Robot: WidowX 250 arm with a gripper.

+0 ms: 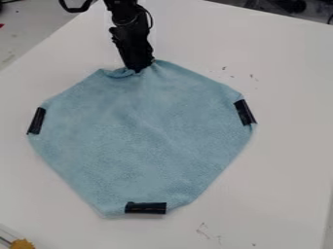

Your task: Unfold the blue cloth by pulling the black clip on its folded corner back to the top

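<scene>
We see a light blue cloth [143, 141] spread over the middle and left of a white table [286, 160], shaped like a broad diamond with its corners cut off. It measures nearly the same both ways, only slightly longer from left to right. One puckered end points toward the top edge of the view; opposite it, the blunt lower end points toward the bottom edge. Three black strips mark the other corners: the left strip [36, 121] and the right strip [245, 113] stand steeply, their upper ends leaning inward, while the bottom strip [145, 208] lies almost level.

The black robot arm [130, 22] enters at the top, left of centre, and slopes down and a little to the right. Its gripper [138, 71] points downward, its tip touching the cloth at the puckered end, where soft folds bunch on either side. It is clamped on the fabric.

Small reddish marks [203, 231] dot the table near the cloth's lower right, and a yellow object [22, 244] sits in the bottom left corner.
</scene>
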